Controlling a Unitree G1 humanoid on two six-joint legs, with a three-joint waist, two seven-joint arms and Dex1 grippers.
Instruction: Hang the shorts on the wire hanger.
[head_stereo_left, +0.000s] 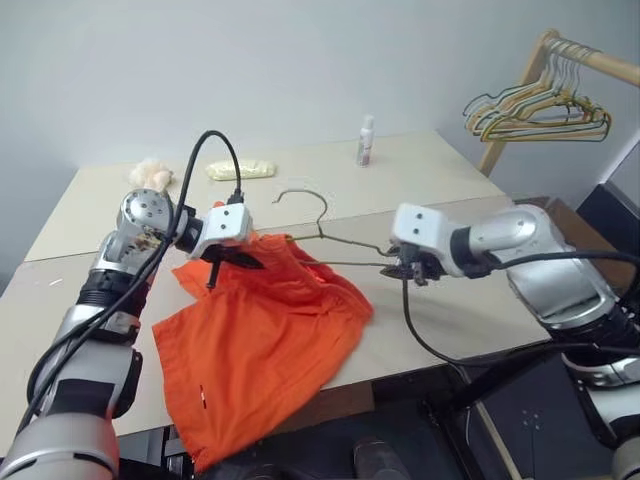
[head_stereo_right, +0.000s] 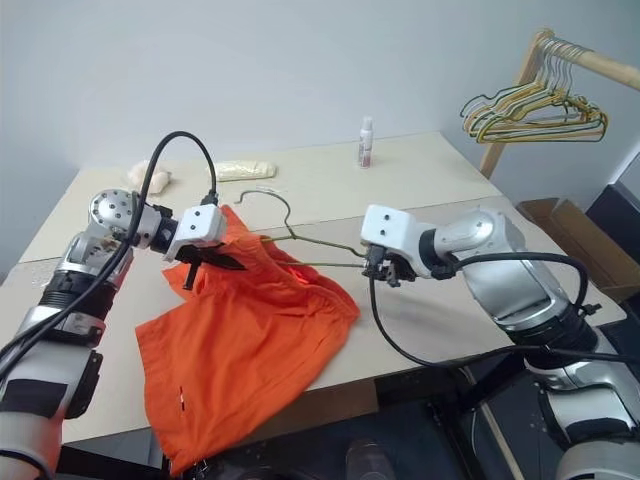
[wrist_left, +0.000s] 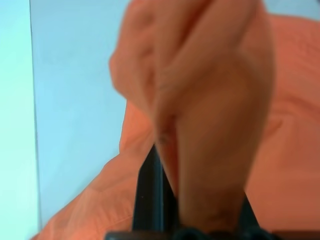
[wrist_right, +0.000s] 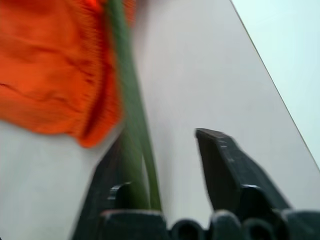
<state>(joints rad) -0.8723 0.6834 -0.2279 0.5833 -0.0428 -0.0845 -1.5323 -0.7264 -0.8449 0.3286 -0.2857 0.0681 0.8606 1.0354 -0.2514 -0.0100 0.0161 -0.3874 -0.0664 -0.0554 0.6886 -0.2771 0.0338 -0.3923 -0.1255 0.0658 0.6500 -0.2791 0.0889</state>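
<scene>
Shorts (head_stereo_left: 262, 345) overhang the table (head_stereo_left: 470, 310) edge (left pincer (head_stereo_left: 232, 259) clamps them); right pincer (wrist_right: 165, 165) parted around wire hanger (head_stereo_left: 345, 245).

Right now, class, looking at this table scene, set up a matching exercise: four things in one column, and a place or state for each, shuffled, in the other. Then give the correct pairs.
Things:
1. shorts
2. wire hanger
3. small bottle
4. bunch of hangers

Places or states:
A. standing upright near the table's far edge
B. hanging on a wooden rail beyond the table
C. pinched at the top by the left hand, lower part draped over the table's near edge
D. thin wire between the right hand's parted fingers

Pairs: 1-C, 2-D, 3-A, 4-B
</scene>
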